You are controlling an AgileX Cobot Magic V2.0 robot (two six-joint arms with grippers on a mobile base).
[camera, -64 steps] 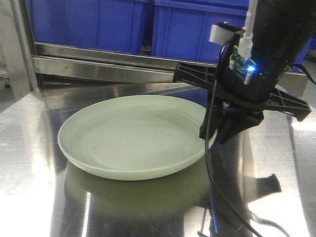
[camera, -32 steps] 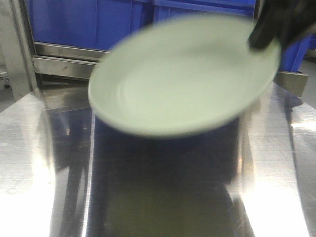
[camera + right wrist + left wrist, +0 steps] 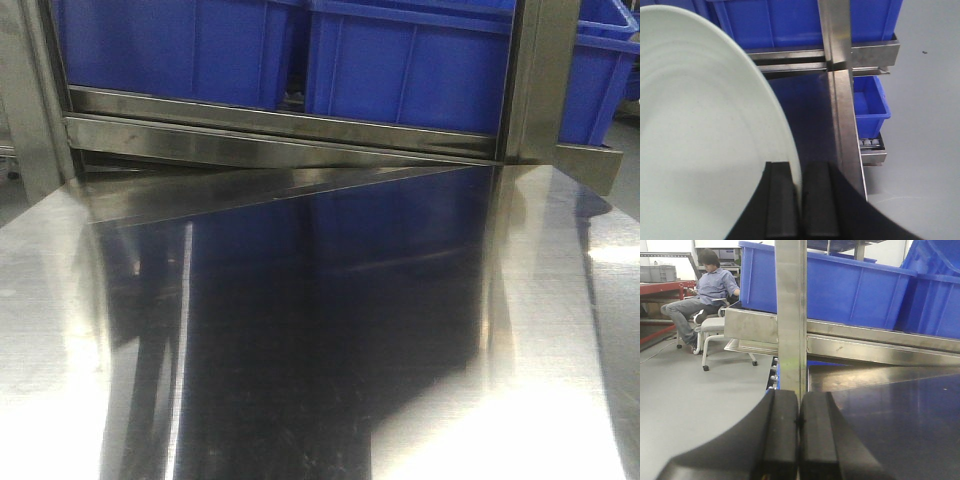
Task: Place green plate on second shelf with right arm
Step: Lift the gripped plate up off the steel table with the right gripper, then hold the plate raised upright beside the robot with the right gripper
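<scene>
Front view: bare shiny steel bench [image 3: 300, 350] fills the lower frame and reflects dark blue. Behind it a steel rail [image 3: 250, 120] runs across with blue bins [image 3: 400, 70] sitting on it, and a steel post [image 3: 540, 80] stands upright at right. Neither tool shows in this view. Left wrist view: left tool [image 3: 799, 405] is at bottom centre, its two black fingers [image 3: 782, 430] pressed flat together with nothing between them. It sits directly in front of an upright post [image 3: 791, 315] at the bench corner. Blue bins are on the sloped rail behind, with the dark bench top to the right. Grey floor [image 3: 700, 405] is at left, and far back a seated person [image 3: 705, 290] is on a wheeled chair [image 3: 715, 330]. Right wrist view: green plate [image 3: 700, 115] fills the left half, off the bench and held in the air, its inner face and faint rings towards the camera. Right tool [image 3: 801, 172] pinches the plate's rim. One finger [image 3: 781, 200] is on the plate's inner side, the other on the outer side, and the rim edge runs down into the narrow slot between them. Past the plate are the rack post and crossing rails, with big blue bins up top. A small blue tray [image 3: 870, 102] is beside the post, above a row of rollers [image 3: 867, 144], and the floor is at right.
</scene>
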